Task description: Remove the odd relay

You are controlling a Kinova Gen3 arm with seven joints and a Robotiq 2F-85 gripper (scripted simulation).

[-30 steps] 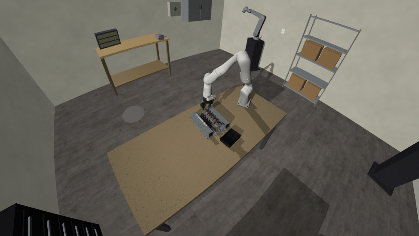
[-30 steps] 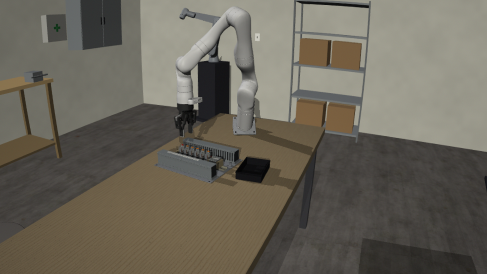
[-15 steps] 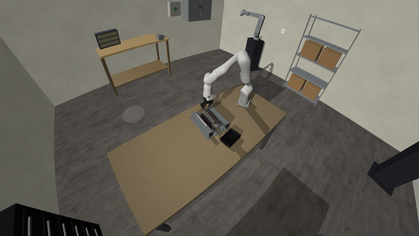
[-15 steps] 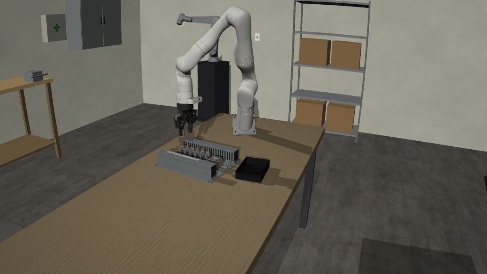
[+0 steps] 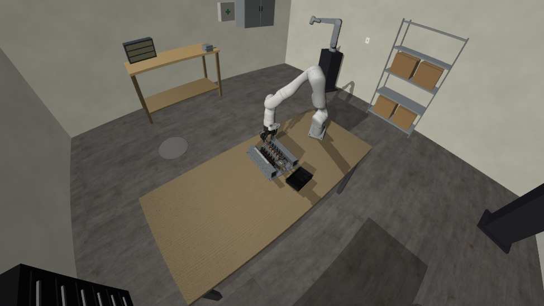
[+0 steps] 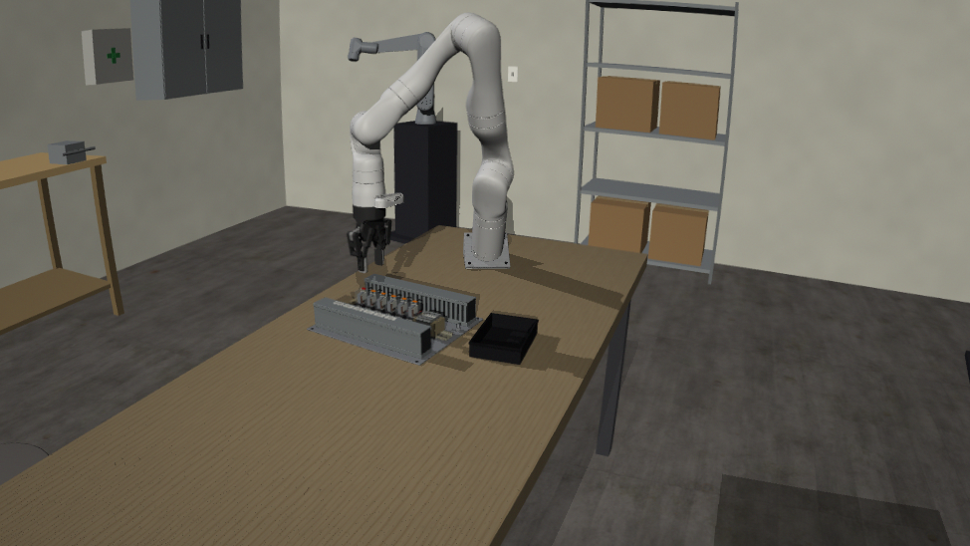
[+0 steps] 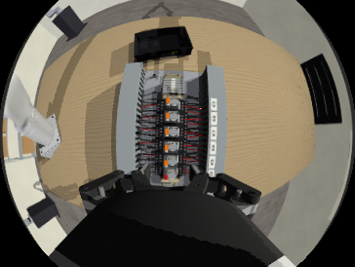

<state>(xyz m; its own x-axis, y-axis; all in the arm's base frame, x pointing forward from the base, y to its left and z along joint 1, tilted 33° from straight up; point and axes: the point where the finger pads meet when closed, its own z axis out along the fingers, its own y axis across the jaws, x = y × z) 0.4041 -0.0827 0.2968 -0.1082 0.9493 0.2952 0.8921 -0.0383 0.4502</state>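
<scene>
Six relays stand in a row between two grey ducts on a panel. In the wrist view five buttons are orange. The relay at the end nearest me has a button that looks red. It is the row's end farthest from the black parts tray, which is empty beside the panel's other end. My gripper is open and empty. It points down and hangs a little above that near-end relay, one finger on each side of the row's line.
The arm's base is bolted to the wooden table behind the panel. The table's edge runs close beside the tray. A metal shelf with boxes stands by the wall.
</scene>
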